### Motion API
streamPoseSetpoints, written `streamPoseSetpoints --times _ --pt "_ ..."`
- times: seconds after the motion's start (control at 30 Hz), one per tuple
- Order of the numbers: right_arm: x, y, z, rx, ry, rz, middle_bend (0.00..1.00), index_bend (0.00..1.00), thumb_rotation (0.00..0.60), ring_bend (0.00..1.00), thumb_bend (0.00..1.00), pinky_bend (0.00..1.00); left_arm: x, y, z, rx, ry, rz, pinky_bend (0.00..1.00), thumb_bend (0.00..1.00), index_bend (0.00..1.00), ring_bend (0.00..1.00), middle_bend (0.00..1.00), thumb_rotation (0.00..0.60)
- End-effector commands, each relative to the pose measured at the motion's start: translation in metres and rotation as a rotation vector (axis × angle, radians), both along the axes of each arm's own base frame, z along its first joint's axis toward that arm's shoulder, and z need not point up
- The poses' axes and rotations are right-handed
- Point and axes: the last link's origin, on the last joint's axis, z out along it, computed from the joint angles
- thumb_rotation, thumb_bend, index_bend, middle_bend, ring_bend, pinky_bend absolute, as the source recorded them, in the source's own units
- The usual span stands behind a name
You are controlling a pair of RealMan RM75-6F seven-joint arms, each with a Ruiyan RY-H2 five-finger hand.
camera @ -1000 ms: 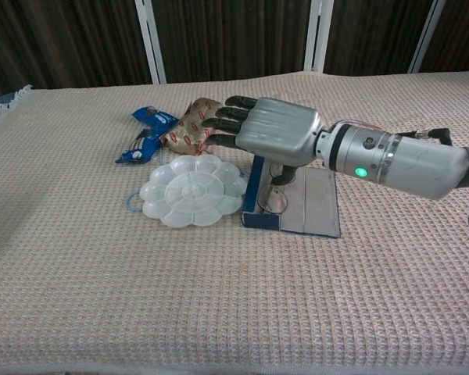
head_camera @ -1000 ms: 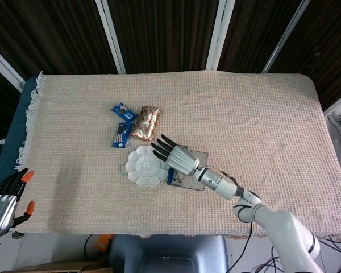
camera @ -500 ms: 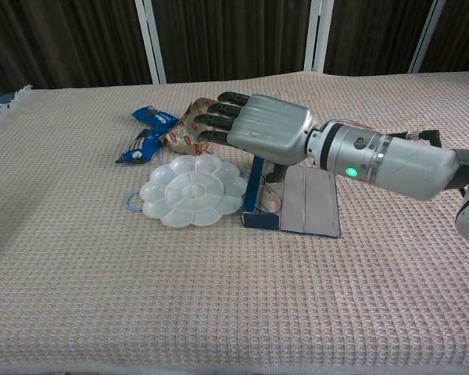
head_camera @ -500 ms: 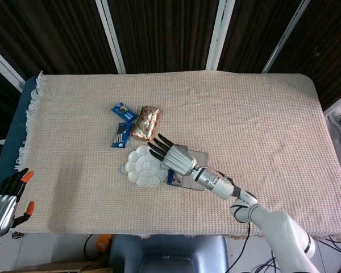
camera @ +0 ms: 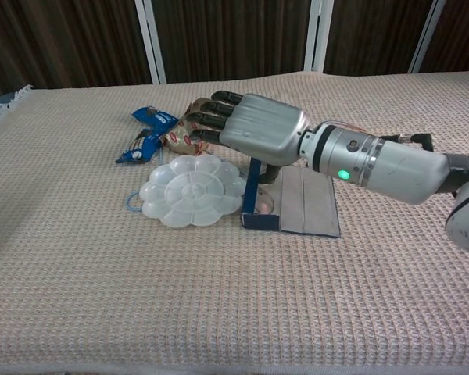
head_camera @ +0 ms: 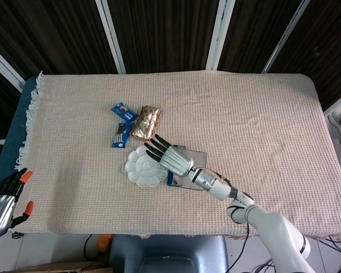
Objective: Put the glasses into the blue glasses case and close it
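The blue glasses case (camera: pixel 309 207) lies open in the middle of the table, its grey inside facing up and its blue wall (camera: pixel 250 191) standing upright on the left side. A clear lens of the glasses (camera: pixel 266 205) shows inside the case, under the palm. My right hand (camera: pixel 254 133) hovers flat over the case's left edge with its fingers stretched out toward the snack packets and nothing in it. From the head view that right hand (head_camera: pixel 167 158) covers most of the case (head_camera: pixel 184 181). My left hand (head_camera: pixel 3 202) hangs off the table's lower left corner, holding nothing.
A white flower-shaped palette (camera: pixel 191 190) lies against the case's left side, with a thin blue ring (camera: pixel 131 201) beside it. Behind them lie two blue snack packets (camera: pixel 144 137) and a red-gold packet (camera: pixel 184 129). A beige woven cloth (head_camera: pixel 261 114) covers the table.
My right hand has slid leftward over the case, its fingertips now above the red-gold packet. The left hand has stayed where it was.
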Motion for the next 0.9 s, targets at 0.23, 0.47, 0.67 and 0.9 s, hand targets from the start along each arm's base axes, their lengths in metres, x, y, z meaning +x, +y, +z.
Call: streamPoseSetpoints --times 0.23,0.47,0.67,0.9 --pt "-0.033 0.022 0.036 0.029 -0.091 0.038 0.11 0.23 0.600 0.04 0.18 0.17 0.002 -0.001 -0.002 -0.003 0.007 -0.007 0.12 0.46 0.00 0.04 0.01 0.600" --pt "-0.070 0.046 0.060 0.110 -0.175 -0.012 0.11 0.37 0.600 0.04 0.18 0.14 0.003 -0.002 -0.005 -0.006 0.017 -0.012 0.12 0.46 0.00 0.04 0.01 0.600" --pt "-0.103 0.049 0.065 0.177 -0.196 -0.089 0.13 0.54 0.600 0.03 0.23 0.10 0.003 0.001 -0.008 -0.015 0.027 -0.004 0.12 0.46 0.00 0.04 0.01 0.600" --pt "-0.121 0.043 0.067 0.234 -0.185 -0.142 0.13 0.61 0.600 0.02 0.28 0.03 0.003 0.003 -0.009 -0.013 0.033 0.006 0.13 0.46 0.00 0.04 0.01 0.600"
